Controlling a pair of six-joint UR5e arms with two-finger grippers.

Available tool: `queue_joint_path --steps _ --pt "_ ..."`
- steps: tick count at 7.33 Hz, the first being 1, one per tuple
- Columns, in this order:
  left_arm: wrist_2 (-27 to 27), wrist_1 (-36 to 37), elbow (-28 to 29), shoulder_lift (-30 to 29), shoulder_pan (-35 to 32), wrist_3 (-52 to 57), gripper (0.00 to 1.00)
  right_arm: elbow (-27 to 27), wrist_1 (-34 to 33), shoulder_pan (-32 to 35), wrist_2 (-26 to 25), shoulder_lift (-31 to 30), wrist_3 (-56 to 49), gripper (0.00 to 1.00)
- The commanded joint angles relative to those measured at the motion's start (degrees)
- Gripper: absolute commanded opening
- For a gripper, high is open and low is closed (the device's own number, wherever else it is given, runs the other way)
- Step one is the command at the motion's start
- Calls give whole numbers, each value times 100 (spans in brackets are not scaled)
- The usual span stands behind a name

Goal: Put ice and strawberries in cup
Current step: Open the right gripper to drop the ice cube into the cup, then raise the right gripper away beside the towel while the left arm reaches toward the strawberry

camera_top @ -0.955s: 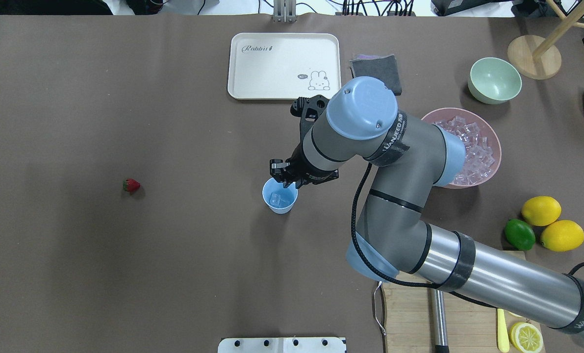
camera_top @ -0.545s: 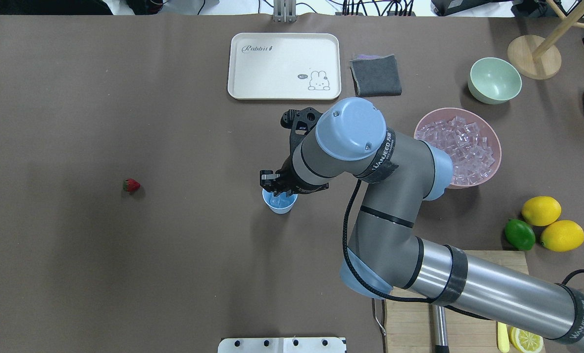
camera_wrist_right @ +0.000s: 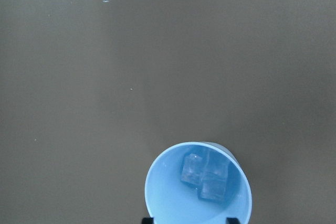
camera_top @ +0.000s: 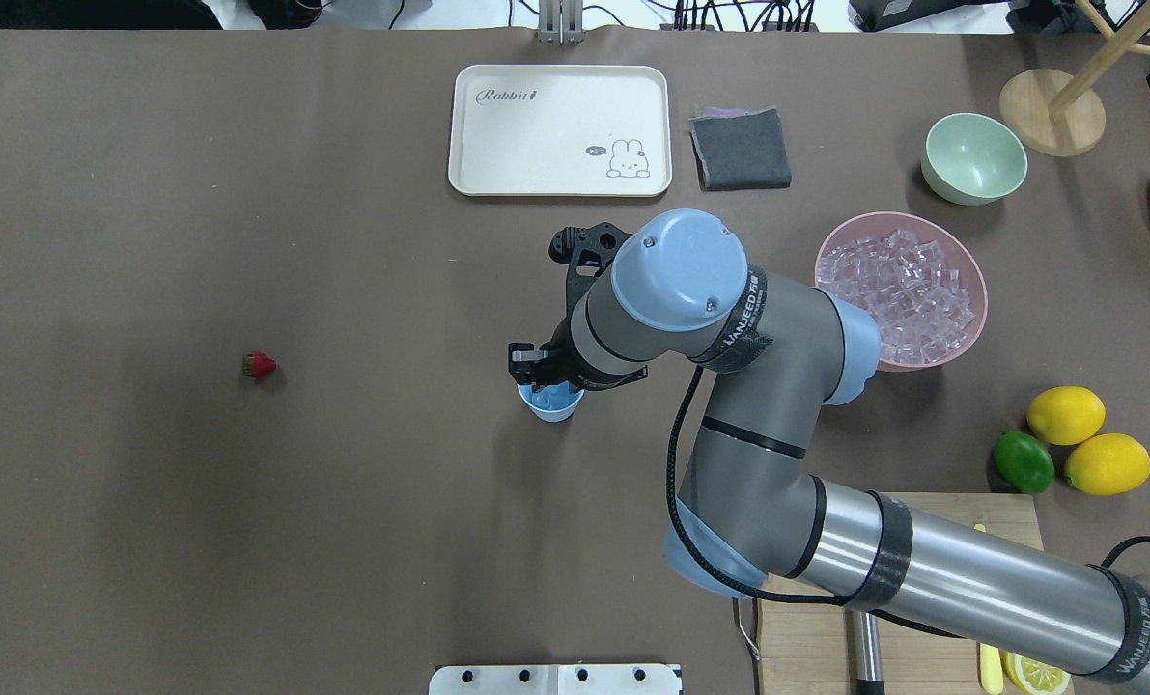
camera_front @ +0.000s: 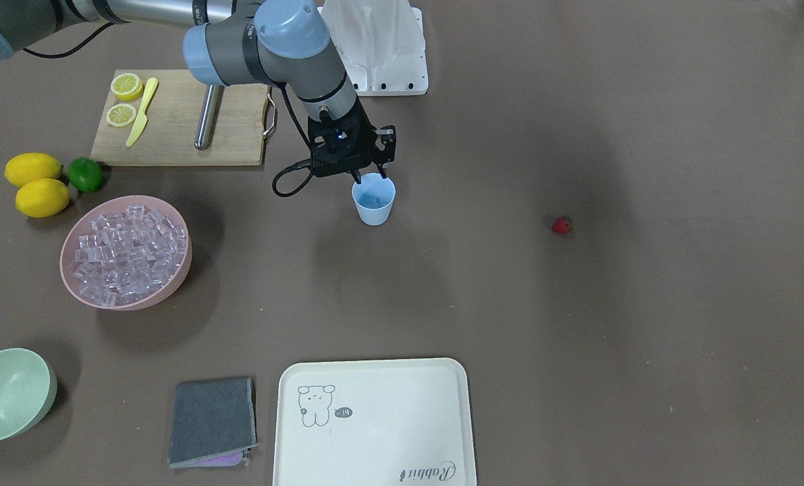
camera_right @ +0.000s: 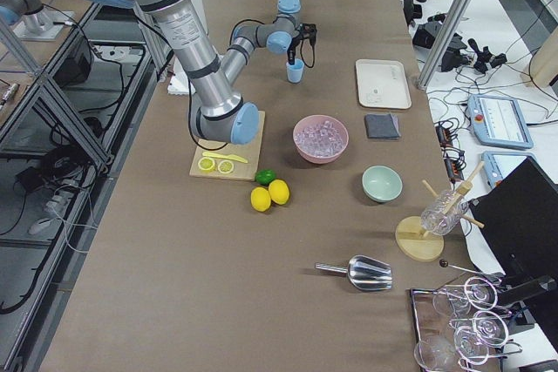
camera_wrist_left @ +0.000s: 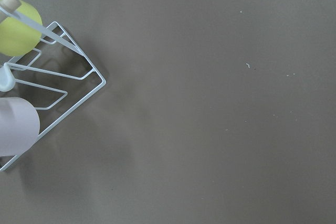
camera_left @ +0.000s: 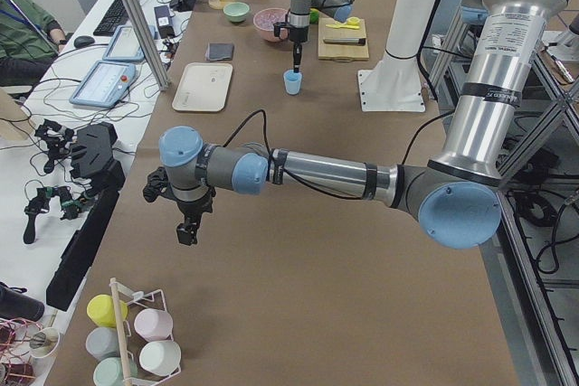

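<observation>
The light-blue cup (camera_top: pixel 552 407) stands mid-table, also in the front view (camera_front: pixel 373 202). A few clear ice cubes (camera_wrist_right: pixel 206 176) lie in it. My right gripper (camera_top: pixel 541 376) hangs just over the cup's rim, open and empty; in the right wrist view its fingertips (camera_wrist_right: pixel 148 219) stand wide apart at the bottom edge. A pink bowl (camera_top: pixel 972 333) at the right holds many more ice cubes (camera_top: pixel 898 290). The red strawberry (camera_top: pixel 258 364) lies alone far to the left. My left gripper (camera_left: pixel 185 234) shows only in the left side view, above bare table; I cannot tell whether it is open or closed.
A cream tray (camera_top: pixel 560 130) and a grey cloth (camera_top: pixel 741 148) lie at the back. A pale green bowl (camera_top: pixel 973 157), two lemons (camera_top: pixel 1065 414) and a lime (camera_top: pixel 1023 461) are at the right, a cutting board (camera_front: pixel 179 118) near the robot. A white cup rack (camera_wrist_left: pixel 47 98) is under the left wrist.
My right gripper has moved left and toward the robot, from beside the cup's rim to over its mouth. The cup and the strawberry have not moved.
</observation>
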Motion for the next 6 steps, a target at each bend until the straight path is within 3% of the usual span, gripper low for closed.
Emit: queue_joint_path --steps 1,4,6 --pt "-31 0 -314 -71 0 -7 98 72 -63 158 126 -7 37 100" --pt "-4 -157 -958 -221 430 -68 98 72 -63 685 547 -165 -59 100" --pt "4 -472 -976 -369 1094 -3301 98 89 -11 1220 794 -559 -348 100"
